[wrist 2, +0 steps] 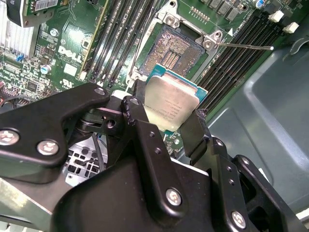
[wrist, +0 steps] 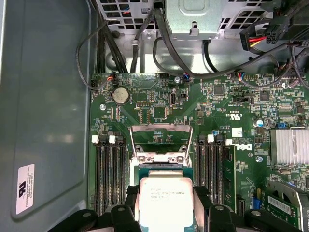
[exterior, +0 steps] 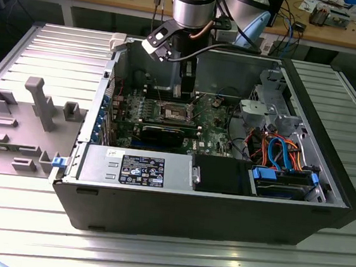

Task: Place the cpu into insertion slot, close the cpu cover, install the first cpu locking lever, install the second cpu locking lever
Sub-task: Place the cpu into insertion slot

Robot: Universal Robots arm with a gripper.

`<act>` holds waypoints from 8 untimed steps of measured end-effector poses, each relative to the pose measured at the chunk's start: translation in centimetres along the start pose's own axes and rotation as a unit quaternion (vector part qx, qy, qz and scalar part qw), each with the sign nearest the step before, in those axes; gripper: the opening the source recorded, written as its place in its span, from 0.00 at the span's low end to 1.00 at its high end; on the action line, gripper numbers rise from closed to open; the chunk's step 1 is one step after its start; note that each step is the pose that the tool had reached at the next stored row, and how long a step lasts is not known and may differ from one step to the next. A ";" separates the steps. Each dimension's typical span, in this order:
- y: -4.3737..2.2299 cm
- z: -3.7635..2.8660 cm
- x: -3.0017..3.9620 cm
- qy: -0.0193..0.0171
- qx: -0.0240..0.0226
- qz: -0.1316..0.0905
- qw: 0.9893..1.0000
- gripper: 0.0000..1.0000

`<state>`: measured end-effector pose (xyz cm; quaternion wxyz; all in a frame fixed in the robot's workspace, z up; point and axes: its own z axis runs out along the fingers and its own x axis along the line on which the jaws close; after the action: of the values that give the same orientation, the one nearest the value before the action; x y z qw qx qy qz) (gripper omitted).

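You have the open computer case (exterior: pixel 189 211) across the exterior view's middle; the motherboard (exterior: pixel 214 123) sits at frame centre; the gripper (wrist 2: pixel 166 113) is clamped on the cpu (wrist 2: pixel 171 102) by opposite edges, near the empty socket (wrist 2: pixel 176 50), unseated; treat it as light, stiff, fragile; grip edges only.

Fine print showed on the cpu (wrist: pixel 165 198) lid, white lettering (wrist: pixel 240 146) on the motherboard (wrist: pixel 159 104), a label (exterior: pixel 142 169) on the power supply (exterior: pixel 98 163), a sticker (wrist: pixel 25 188) on the case wall (wrist: pixel 48 96).

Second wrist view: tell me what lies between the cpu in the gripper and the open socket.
Nothing: in the second wrist view the cpu, clamped in the gripper, hangs beside the bare socket, no part between them.
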<state>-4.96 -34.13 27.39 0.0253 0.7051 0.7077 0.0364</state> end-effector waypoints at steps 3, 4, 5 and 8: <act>-0.02 0.00 0.00 0.000 0.000 0.000 1.000 0.53; -0.02 0.00 0.00 0.000 0.000 0.000 1.000 0.53; -0.02 0.00 0.00 0.000 0.000 0.000 1.000 0.53; -0.01 0.00 0.00 0.000 0.000 0.000 1.000 0.53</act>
<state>-4.97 -34.13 27.39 0.0256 0.7051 0.7077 0.0367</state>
